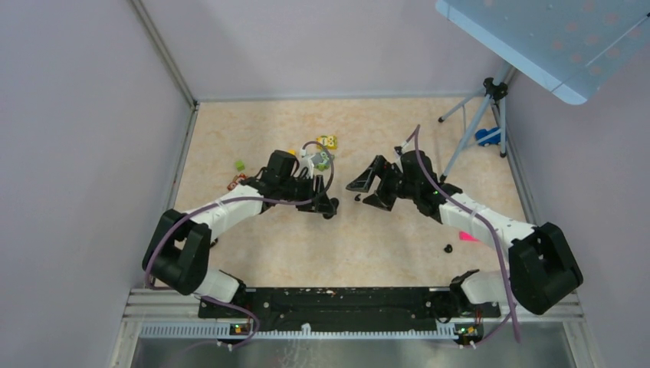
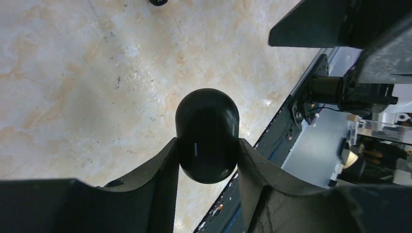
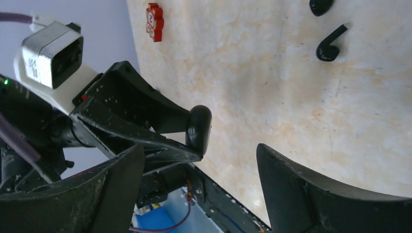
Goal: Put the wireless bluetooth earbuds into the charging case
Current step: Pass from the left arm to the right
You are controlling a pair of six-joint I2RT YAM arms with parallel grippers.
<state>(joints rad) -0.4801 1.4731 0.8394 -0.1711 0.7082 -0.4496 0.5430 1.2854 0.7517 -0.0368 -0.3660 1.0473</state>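
The charging case (image 2: 207,116), a smooth black oval with no open lid showing, is clenched by its two sides between the jaws of the left arm (image 1: 230,208); whether it touches the table (image 1: 306,253) I cannot tell. Just beside the case, the jaws of the right arm (image 1: 490,218) are spread wide and empty, facing it. One earbud (image 3: 330,46) lies on the table near the case, and a second earbud (image 3: 320,6) lies just past the first. The case looks shut, so prying at it could twist it out of that narrow side grip. The tiny rounded earbuds may also skid or flick away if pinched off-centre.
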